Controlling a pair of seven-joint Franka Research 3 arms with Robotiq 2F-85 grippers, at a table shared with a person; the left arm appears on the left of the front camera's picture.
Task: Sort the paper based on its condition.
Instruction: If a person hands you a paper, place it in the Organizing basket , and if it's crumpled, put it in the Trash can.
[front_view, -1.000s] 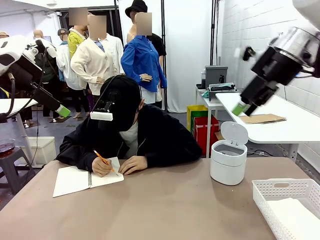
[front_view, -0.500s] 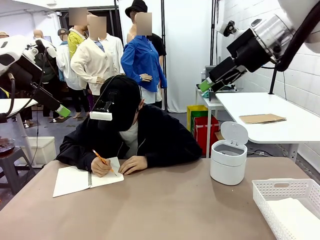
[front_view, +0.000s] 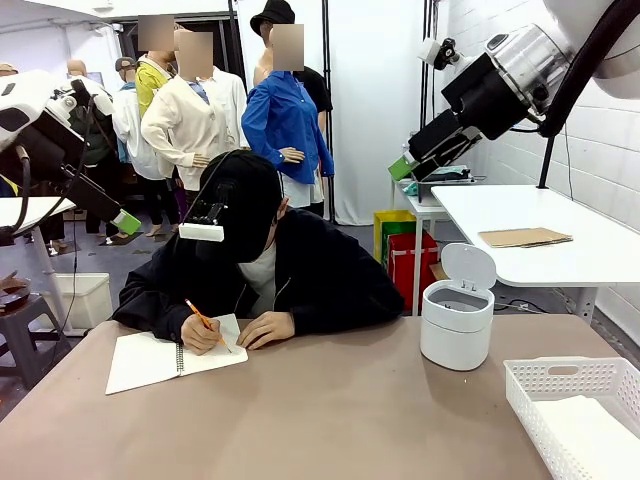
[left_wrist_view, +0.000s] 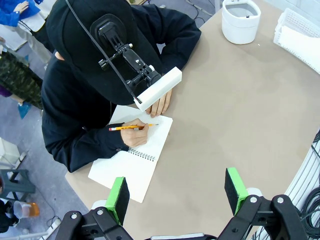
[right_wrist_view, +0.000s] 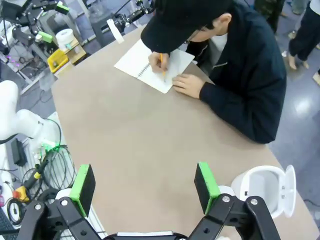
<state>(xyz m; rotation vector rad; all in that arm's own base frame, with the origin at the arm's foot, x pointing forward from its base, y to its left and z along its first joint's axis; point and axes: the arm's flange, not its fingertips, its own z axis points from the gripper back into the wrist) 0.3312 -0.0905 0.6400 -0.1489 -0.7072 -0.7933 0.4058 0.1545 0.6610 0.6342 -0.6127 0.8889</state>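
On the table (front_view: 330, 400) sit one notebook (front_view: 150, 360), one bin (front_view: 457, 325), one basket (front_view: 560, 368); left end effector (left_wrist_view: 177, 192) and right end effector (right_wrist_view: 145, 187) gape empty.

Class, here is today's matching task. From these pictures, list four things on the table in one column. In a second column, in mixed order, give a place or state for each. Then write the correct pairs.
Column one:
1. notebook
2. pencil
3. bin
4. basket

Column two:
A. lid flipped up
B. at the near right corner of the table
C. held in the person's hand
D. lying open, being written in

Pairs: 1-D, 2-C, 3-A, 4-B
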